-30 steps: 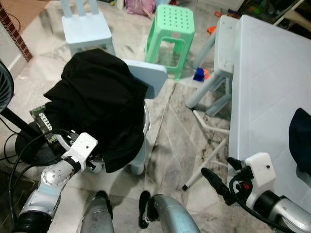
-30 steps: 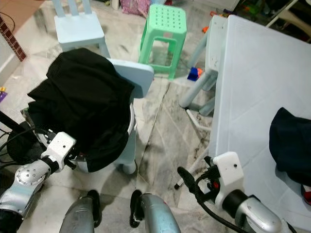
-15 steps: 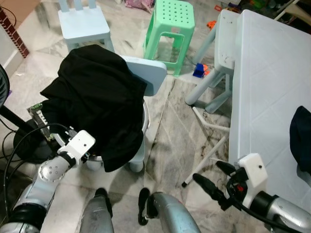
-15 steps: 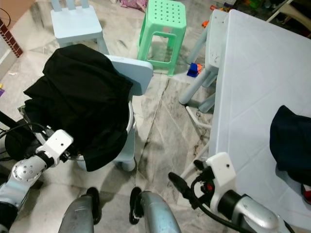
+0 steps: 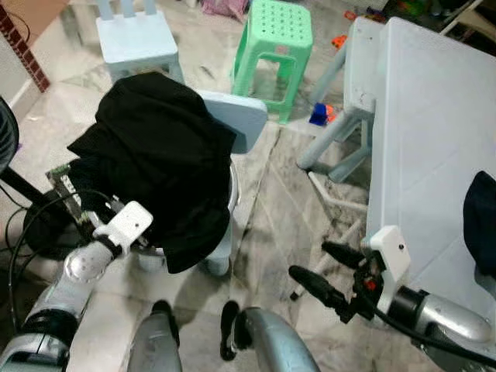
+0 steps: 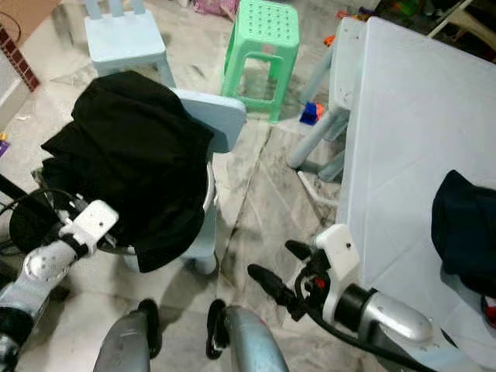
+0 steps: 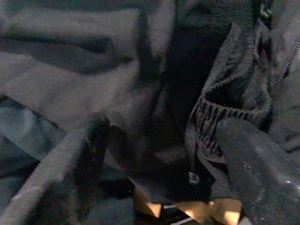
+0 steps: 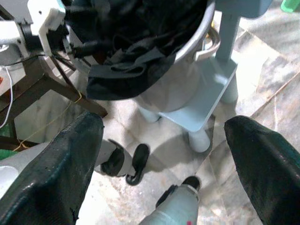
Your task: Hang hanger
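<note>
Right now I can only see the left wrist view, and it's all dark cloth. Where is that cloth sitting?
Observer: The black clothes are heaped in a metal basin on a light blue chair.
Operator: Where's my other hand?
Observer: The right gripper hovers open above the floor, beside the white table.
Operator: Any more clothes?
Observer: Yes, a dark garment lies on that table.

I look down on a grey marbled stone floor (image 5: pixel 283 225). A white table (image 5: pixel 434 132) fills the right side. Ahead stand a green plastic stool (image 5: pixel 277 48) and a pale blue child's chair (image 5: pixel 136 43). A strip of red brick wall (image 5: pixel 22 45) edges the far left.
</note>
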Controlling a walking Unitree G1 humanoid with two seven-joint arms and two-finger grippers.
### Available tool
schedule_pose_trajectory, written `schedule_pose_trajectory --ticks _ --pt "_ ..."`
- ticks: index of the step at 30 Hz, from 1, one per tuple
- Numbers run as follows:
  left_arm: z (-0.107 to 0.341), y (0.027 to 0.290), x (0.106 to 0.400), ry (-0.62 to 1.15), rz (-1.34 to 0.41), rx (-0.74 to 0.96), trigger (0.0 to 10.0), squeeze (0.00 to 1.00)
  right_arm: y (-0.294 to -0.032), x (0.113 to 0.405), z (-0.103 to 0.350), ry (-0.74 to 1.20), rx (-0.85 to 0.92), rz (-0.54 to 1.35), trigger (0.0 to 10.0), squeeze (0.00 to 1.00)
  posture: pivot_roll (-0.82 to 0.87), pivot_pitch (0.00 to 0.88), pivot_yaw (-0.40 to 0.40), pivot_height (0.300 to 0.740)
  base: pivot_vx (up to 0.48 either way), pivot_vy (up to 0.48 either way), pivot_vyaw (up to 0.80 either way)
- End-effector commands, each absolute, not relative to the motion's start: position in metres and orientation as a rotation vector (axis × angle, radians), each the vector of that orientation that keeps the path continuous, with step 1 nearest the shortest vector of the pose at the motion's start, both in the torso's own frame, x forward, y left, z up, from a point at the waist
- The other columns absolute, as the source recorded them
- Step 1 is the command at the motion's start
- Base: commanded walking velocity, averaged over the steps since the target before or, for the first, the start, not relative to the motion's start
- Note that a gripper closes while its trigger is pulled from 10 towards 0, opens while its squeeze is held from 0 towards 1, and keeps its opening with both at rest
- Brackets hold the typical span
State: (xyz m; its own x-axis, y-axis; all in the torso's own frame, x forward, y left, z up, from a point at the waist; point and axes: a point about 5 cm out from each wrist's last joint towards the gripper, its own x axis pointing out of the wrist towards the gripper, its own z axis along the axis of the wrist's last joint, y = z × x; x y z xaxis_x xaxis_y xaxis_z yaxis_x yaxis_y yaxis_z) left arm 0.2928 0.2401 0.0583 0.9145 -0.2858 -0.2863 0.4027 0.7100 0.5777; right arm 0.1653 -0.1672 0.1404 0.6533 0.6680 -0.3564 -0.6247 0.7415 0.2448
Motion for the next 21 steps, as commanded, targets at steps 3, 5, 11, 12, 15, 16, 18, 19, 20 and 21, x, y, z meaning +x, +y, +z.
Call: schedule_pose_trajectory --ticks 3,5,11,12,15,16,18,19,20,21 --pt "0.050 0.233 0.293 0.202 -0.409 0.684 10.0 1.00 -0.172 0.160 0.144 0.467 0.085 0.722 10.0 0.00 -0.18 0.272 -0.205 0.740 0.000 0.000 0.00" --pt "0.048 0.230 0.295 0.209 -0.429 0.691 10.0 0.80 -0.174 0.159 0.144 0.474 0.081 0.718 10.0 0.00 -0.19 0.278 -0.207 0.740 0.000 0.000 0.00" --pt "0.043 0.224 0.298 0.246 -0.469 0.679 10.0 0.00 -0.175 0.156 0.145 0.488 0.077 0.711 10.0 0.00 -0.21 0.290 -0.211 0.740 0.000 0.000 0.00" --pt "0.042 0.221 0.299 0.254 -0.486 0.667 10.0 0.00 -0.176 0.155 0.145 0.495 0.073 0.707 10.0 0.00 -0.21 0.293 -0.213 0.740 0.000 0.000 0.00" --pt "0.039 0.217 0.300 0.266 -0.501 0.661 0.0 0.00 -0.178 0.154 0.145 0.504 0.066 0.698 10.0 0.00 -0.22 0.296 -0.214 0.740 0.000 0.000 0.00" --pt "0.038 0.216 0.300 0.271 -0.510 0.653 0.0 0.00 -0.179 0.153 0.145 0.507 0.062 0.694 10.0 0.00 -0.22 0.296 -0.214 0.740 0.000 0.000 0.00" --pt "0.037 0.215 0.300 0.273 -0.516 0.668 0.0 0.00 -0.180 0.153 0.146 0.508 0.058 0.688 10.0 0.00 -0.23 0.297 -0.213 0.740 0.000 0.000 0.00" --pt "0.038 0.215 0.301 0.268 -0.518 0.669 0.0 0.00 -0.180 0.153 0.146 0.506 0.056 0.684 10.0 0.00 -0.24 0.299 -0.212 0.740 0.000 0.000 0.00" --pt "0.038 0.214 0.302 0.266 -0.519 0.664 0.0 0.00 -0.181 0.154 0.147 0.504 0.057 0.676 10.0 0.00 -0.24 0.299 -0.212 0.740 0.000 0.000 0.00" --pt "0.039 0.214 0.302 0.266 -0.520 0.667 0.0 0.00 -0.182 0.154 0.147 0.504 0.055 0.672 10.0 0.00 -0.24 0.299 -0.212 0.740 0.000 0.000 0.00"
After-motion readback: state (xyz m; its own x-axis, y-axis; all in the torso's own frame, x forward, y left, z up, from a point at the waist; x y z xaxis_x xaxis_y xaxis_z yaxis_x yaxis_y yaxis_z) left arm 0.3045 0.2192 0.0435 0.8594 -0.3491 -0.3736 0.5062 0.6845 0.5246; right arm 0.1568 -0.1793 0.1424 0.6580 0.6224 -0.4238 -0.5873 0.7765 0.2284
